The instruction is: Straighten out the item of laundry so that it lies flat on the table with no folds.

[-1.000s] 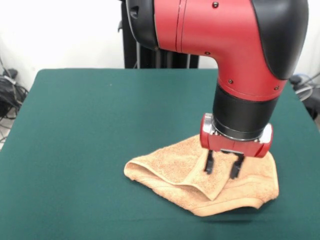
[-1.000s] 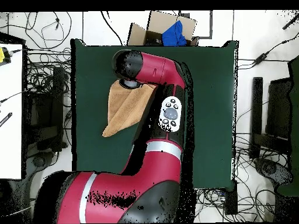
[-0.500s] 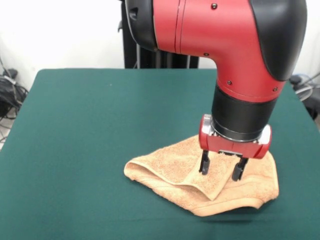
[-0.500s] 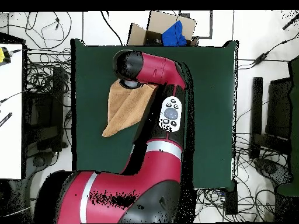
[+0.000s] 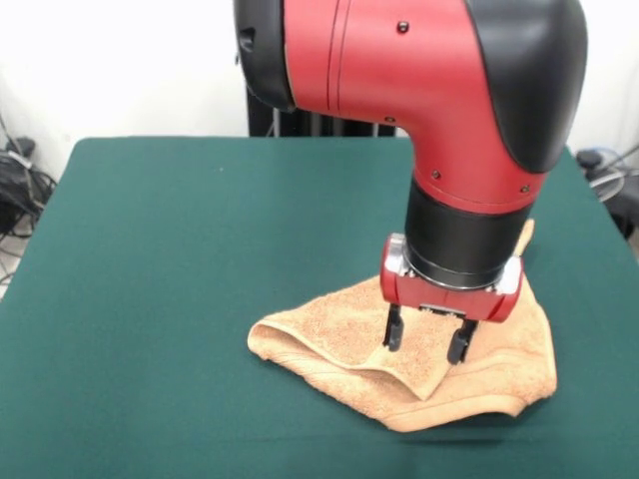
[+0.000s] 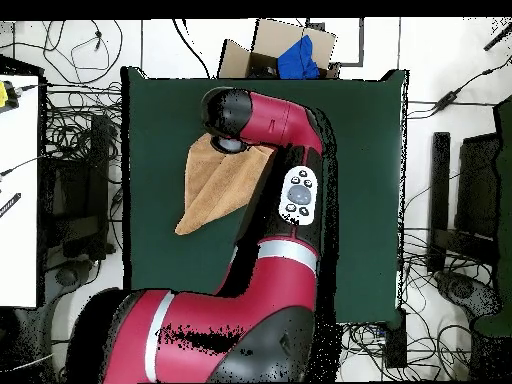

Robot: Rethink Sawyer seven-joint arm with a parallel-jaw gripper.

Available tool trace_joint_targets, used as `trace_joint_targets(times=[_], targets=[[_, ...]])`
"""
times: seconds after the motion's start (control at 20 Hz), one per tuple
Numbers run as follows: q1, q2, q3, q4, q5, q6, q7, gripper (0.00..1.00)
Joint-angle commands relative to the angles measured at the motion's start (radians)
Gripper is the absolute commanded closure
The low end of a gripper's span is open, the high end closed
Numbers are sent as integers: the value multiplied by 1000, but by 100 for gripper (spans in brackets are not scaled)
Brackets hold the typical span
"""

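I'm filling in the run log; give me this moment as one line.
gripper: open, fingers over fold | towel: still folded, not held | table: towel near front edge

The gripper has shifted toward the picture's left over the towel. Its fingers have spread apart since a second ago.

A glossy red arm with rounded black end caps and small dark screws was seen, narrowing into a black cylindrical wrist with a silver ring. Below it sat a red gripper body, from which two short black fingers were extended. A pale oval button panel and a silver band were shown from overhead.
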Motion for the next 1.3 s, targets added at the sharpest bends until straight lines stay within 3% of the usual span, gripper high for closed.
trace_joint_targets(times=[0.05,1.3], targets=[[-19,63,15,125,5,-31,255,0],[-2,164,54,88,44,-118,289,0]])
